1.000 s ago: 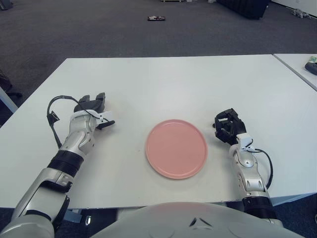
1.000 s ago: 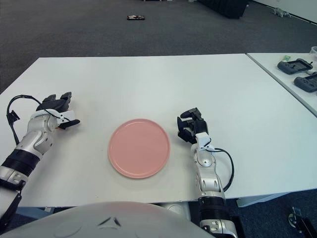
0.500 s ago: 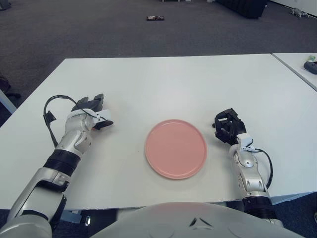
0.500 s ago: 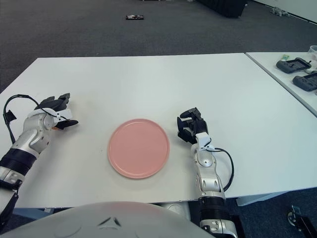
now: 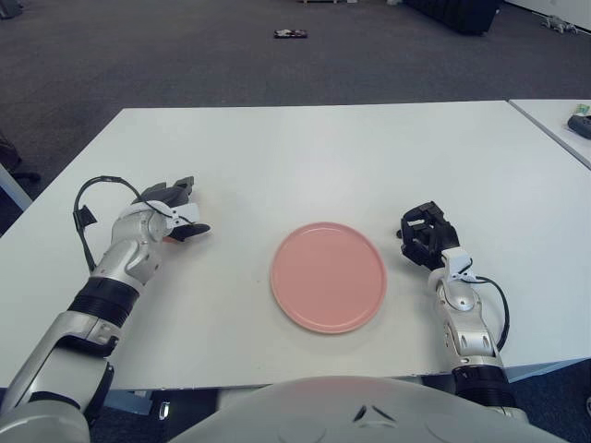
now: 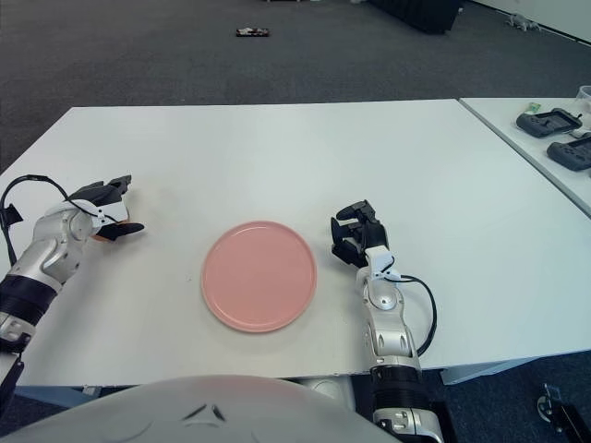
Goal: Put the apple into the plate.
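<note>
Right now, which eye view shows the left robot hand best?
The left eye view: the left robot hand sits well inside the picture, forearm and cable visible. The right eye view pushes it toward the left edge, cutting off part of the arm.

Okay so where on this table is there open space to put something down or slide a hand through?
Bare tabletop runs across the whole far half, beyond the pink plate. Another free strip lies between the left hand and the plate. The tightest spot is the narrow gap between the plate's right rim and the curled right hand.
</note>
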